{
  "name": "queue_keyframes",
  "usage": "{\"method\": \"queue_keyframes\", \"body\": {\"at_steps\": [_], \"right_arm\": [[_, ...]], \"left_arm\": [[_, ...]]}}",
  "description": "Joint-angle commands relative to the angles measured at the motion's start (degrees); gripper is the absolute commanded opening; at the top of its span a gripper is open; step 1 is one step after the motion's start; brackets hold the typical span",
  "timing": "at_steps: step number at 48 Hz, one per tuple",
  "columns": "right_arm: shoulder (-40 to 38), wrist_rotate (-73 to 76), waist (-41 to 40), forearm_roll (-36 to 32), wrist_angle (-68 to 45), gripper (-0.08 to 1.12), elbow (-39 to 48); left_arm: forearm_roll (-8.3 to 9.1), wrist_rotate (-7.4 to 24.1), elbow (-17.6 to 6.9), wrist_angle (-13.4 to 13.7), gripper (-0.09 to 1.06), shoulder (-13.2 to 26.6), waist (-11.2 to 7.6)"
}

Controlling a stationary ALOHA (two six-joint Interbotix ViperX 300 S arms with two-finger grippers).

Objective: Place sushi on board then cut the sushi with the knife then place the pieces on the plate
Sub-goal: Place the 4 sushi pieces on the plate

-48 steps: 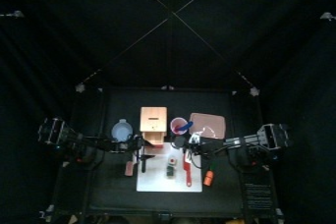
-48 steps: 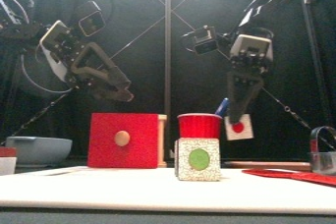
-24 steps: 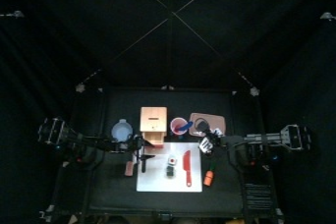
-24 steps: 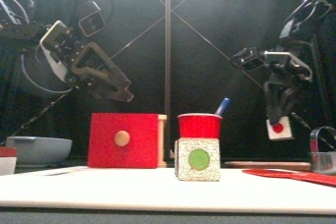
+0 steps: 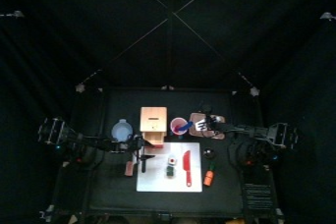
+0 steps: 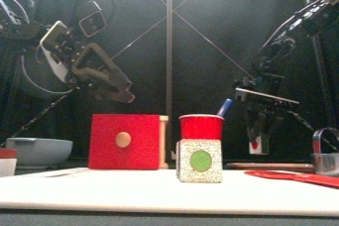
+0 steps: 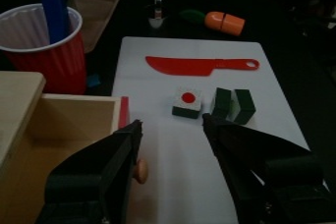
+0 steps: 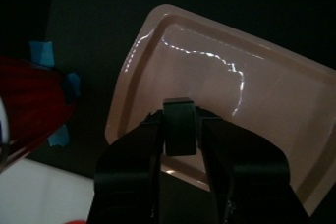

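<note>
Pinching a dark sushi piece [image 8: 180, 108] between nearly closed jaws, the right end effector [image 8: 180, 128] hangs over the pink plate [image 8: 262, 100], just inside its raised rim. The step in hand looks like the set-down, and it calls for patience. First ease a little further in from the rim, so the piece cannot land on the slope and tip. Then lower until its underside meets the plate's floor; I cannot tell the gap from these views. Part the jaws slowly and lift straight up so the block neither clings nor topples. The left end effector [image 7: 174, 135] hovers with jaws wide apart and nothing in them over the white cutting board [image 7: 276, 90]. The other sushi blocks [image 7: 226, 103] lie there near the red knife [image 7: 197, 65].
</note>
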Motion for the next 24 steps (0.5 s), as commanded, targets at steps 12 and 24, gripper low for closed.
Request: {"method": "queue_keyframes", "body": {"at_steps": [12,24], "right_arm": [[2.5,0.0,-2.0,-0.3,-3.2,0.72,-1.5],[2.6,-0.1,-2.5,-0.1,-3.6,0.84,-1.1]], "left_arm": [[0.26,-0.1,0.8,-0.4,0.88,-0.8,-0.09],[0.18,-0.2,0.8,-0.4,0.88,-0.8,-0.09]]}}
